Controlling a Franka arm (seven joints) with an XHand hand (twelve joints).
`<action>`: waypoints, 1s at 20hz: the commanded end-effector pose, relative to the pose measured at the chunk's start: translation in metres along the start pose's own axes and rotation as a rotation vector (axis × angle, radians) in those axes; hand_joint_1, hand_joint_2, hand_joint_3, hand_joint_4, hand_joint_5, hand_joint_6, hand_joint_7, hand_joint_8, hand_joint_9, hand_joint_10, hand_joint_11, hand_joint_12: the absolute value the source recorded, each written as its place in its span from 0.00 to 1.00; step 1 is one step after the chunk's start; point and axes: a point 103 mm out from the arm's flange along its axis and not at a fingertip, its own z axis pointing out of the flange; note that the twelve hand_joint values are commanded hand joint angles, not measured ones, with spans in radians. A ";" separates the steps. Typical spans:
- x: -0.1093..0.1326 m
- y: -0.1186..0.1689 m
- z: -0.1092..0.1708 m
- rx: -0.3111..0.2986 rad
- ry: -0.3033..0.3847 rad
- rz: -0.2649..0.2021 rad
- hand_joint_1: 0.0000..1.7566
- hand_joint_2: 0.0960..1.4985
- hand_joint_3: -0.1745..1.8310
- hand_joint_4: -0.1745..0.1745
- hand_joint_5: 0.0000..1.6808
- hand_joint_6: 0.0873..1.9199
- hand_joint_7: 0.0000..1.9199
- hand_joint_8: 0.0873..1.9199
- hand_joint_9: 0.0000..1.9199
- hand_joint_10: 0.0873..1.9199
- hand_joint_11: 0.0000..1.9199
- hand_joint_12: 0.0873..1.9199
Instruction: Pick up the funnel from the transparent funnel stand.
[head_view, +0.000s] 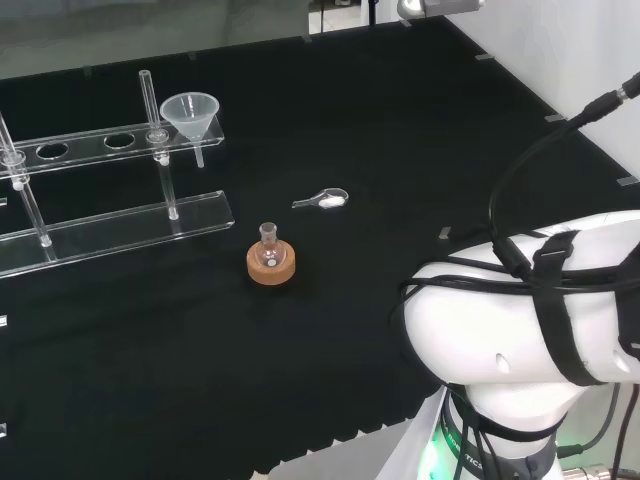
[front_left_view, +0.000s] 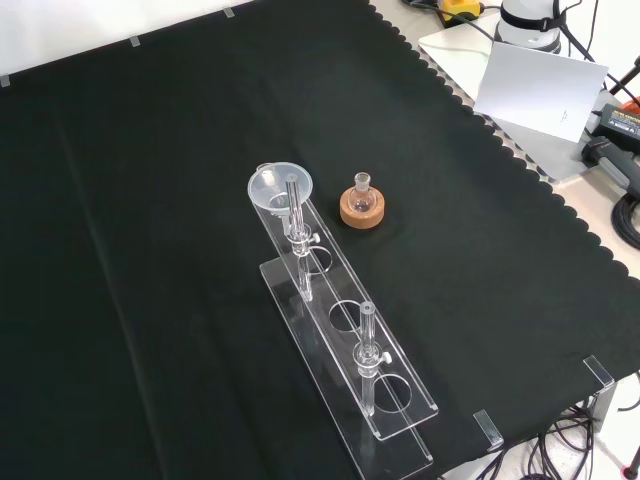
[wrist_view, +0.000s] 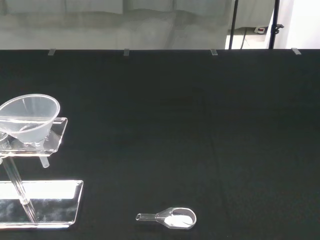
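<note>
A clear plastic funnel (head_view: 190, 112) sits in the end hole of the transparent funnel stand (head_view: 120, 230), at the rack's right end in the head view. Its spout hangs down through the upper shelf. From the front, the funnel (front_left_view: 279, 188) is at the far end of the stand (front_left_view: 332, 288), whose other holes hold nothing. The wrist view looks across the cloth at the funnel (wrist_view: 28, 117) on the shelf of the stand (wrist_view: 54, 134), some way off.
A small round flask on a cork ring (head_view: 270, 262) stands just beside the stand's funnel end, also seen from the front as flask and ring (front_left_view: 361, 203). A clear scoop with white powder (head_view: 325, 200) lies beyond it. The arm's white links (head_view: 540, 320) rise at the right.
</note>
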 end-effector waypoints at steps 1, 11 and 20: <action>0.002 0.000 0.000 -0.013 -0.006 -0.011 0.07 0.31 0.27 0.75 0.00 0.00 0.00 0.00 0.00 0.00 0.00 0.08; 0.022 0.021 0.001 -0.042 -0.037 -0.036 0.07 0.37 0.19 0.74 0.00 0.00 0.00 0.00 0.00 0.00 0.00 0.00; 0.030 0.061 0.016 -0.010 0.049 0.002 0.08 0.41 0.12 0.78 0.00 0.00 0.00 0.00 0.00 0.00 0.00 0.08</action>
